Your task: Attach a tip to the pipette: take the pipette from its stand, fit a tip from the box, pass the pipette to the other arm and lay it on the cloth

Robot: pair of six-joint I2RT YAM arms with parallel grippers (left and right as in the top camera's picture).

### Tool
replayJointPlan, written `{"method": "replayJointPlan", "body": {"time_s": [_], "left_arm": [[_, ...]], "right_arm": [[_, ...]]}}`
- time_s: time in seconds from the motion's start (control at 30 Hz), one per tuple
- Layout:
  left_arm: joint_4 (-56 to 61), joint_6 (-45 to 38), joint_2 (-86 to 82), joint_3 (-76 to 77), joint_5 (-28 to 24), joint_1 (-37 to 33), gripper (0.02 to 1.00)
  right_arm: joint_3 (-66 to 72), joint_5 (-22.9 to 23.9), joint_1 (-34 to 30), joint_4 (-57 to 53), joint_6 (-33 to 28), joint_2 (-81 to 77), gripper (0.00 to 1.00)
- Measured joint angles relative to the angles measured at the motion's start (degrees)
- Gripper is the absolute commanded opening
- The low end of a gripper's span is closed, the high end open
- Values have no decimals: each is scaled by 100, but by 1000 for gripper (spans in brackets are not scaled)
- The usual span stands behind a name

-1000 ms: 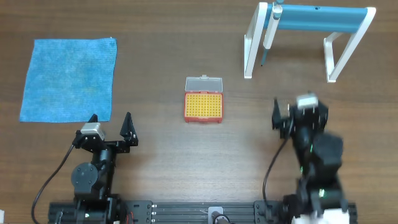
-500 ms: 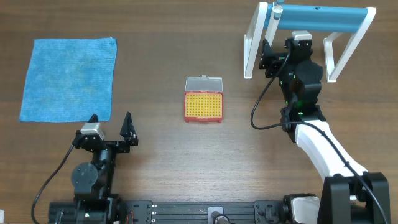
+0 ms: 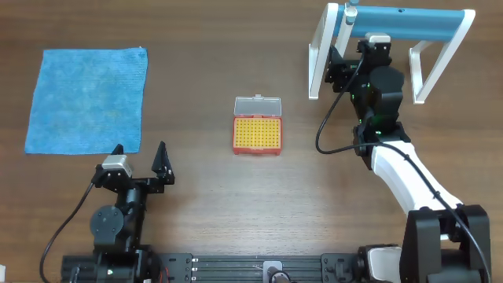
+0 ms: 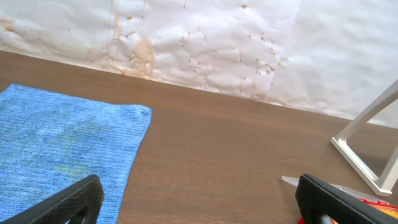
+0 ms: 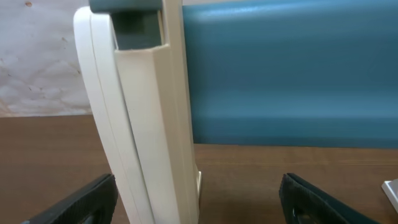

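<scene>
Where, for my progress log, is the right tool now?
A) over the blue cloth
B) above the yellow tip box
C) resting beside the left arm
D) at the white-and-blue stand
D: the right tool is up at the stand, open, at the hanging pipette.

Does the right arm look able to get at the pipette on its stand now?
Probably yes: the open right pincer sits at the end of the stand where the pipette hangs, nothing between them.

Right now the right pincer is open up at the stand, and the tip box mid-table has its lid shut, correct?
No, the tip box has its lid open, folded back with the yellow tips showing, as the top view shows. The right pincer is open at the stand.
</scene>
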State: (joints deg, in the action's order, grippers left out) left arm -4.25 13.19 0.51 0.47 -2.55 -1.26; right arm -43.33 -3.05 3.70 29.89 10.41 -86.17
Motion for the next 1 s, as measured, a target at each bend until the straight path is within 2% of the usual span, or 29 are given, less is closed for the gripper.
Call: {"method": "replayJointPlan", "body": {"time_s": [1.0], "left_arm": [[0,0,0,0,0,0,996]], "right_arm": [[-638,42,-140,74,-214,-953,847]]}}
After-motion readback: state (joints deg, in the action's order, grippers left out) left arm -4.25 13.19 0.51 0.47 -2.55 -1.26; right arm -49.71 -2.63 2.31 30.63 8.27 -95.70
